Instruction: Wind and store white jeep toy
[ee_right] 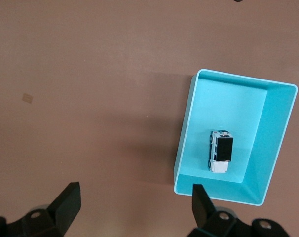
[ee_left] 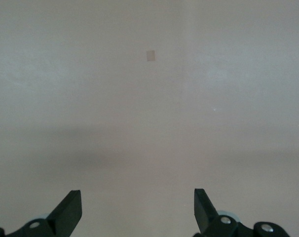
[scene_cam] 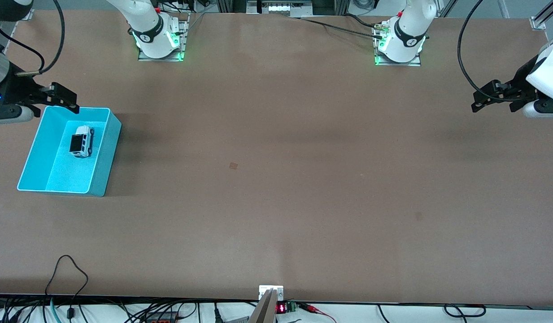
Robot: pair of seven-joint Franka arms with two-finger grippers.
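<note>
Robot lab: bolted arm bases [scene_cam: 159, 42], cabling [scene_cam: 70, 287].

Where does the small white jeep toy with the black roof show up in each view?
Front view: white jeep toy sits inside the cyan plastic bin, at the right arm's end of the table.
Left wrist view: not in it.
Right wrist view: toy in the bin.
Shared landmark: small tan square mark.

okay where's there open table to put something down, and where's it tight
Nearly all the brown table is bare, from the cyan bin to the left arm's end, where the open left gripper hangs. The only tight spot is the right arm's end: the bin holds the white jeep toy, with the open right gripper above its rim.
</note>
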